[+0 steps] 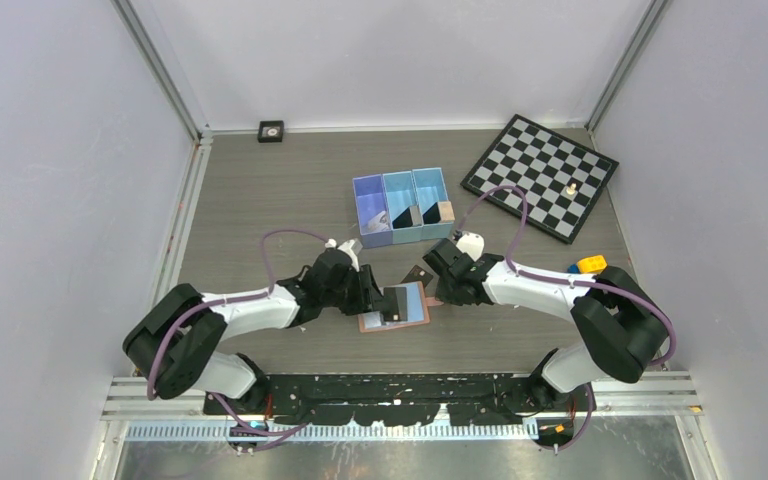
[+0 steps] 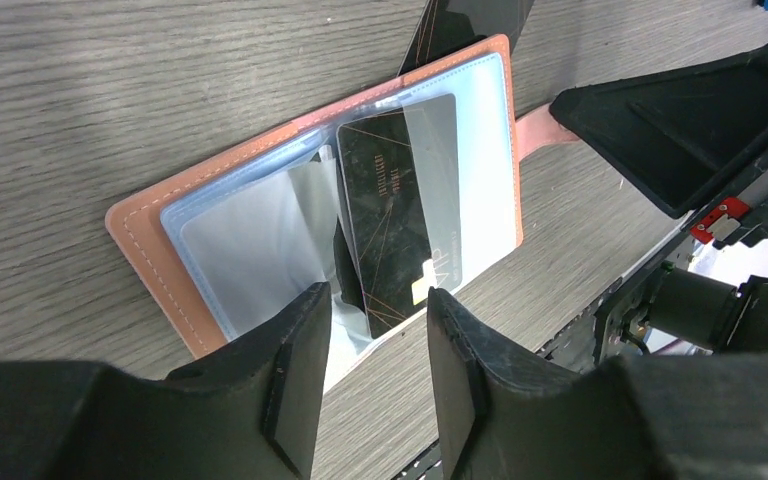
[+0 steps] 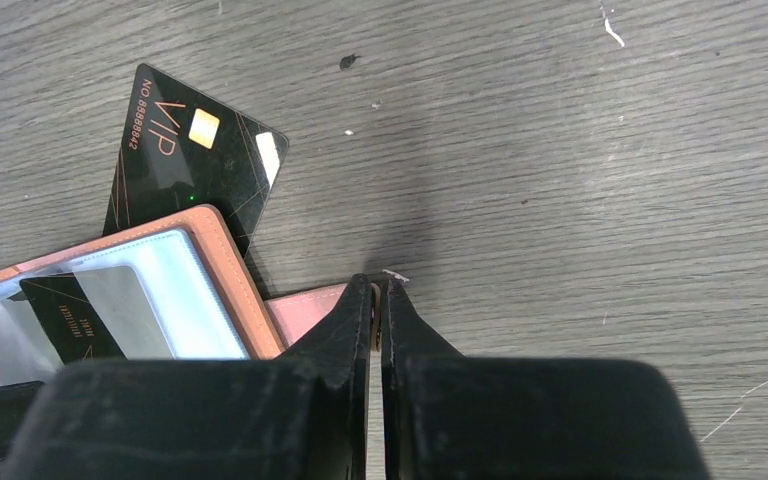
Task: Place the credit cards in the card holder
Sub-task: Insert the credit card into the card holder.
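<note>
Nearest the arm bases, the left end effector (image 2: 375, 312) was seen released, its jaws standing apart with nothing gripped between them, poised just over the near end of a black credit card (image 2: 395, 200). That card was lodged slantwise in a clear sleeve of the card holder (image 2: 145, 245), which lay opened flat on the tabletop (image 3: 560, 150) between the two arms. It could not be told whether the card was fully seated.

Just beyond, the right end effector (image 3: 375, 285) was clenched on the holder's snap tab (image 3: 305, 310), pinning it to the tabletop. A second credit card (image 3: 195, 160) lay flat beside the holder's far corner, one edge tucked beneath it.

The cards were judged to be light, stiff and glossy, so slippage between the pads was to be expected. A short edge was judged the best hold, the loose card first needing an edge lifted. The sleeves looked soft and floppy, likely to buckle.

Farther off, dark flat pieces were seen in the blue bin (image 1: 400, 175).
</note>
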You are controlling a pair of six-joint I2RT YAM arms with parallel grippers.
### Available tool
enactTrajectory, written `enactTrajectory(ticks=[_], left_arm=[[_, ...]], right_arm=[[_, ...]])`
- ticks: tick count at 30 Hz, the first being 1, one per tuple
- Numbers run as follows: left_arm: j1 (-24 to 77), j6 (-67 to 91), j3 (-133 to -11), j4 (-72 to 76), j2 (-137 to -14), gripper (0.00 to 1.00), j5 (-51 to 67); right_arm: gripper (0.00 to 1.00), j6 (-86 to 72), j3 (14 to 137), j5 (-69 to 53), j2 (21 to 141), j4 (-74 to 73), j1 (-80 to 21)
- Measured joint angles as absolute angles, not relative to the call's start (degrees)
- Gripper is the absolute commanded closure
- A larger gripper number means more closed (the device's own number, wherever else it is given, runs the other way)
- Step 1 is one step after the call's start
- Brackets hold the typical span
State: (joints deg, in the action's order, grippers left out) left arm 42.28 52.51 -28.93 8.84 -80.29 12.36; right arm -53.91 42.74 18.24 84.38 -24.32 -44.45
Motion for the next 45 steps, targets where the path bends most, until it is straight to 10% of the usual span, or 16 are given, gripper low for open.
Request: enactTrajectory(ticks=[45], left_arm=[[46.9,53.4,-36.7,14.4,-92.1,0.58,15.1]], right_arm=[[1.00,-53.9,42.7,18.2,84.8,-24.6,-44.4]])
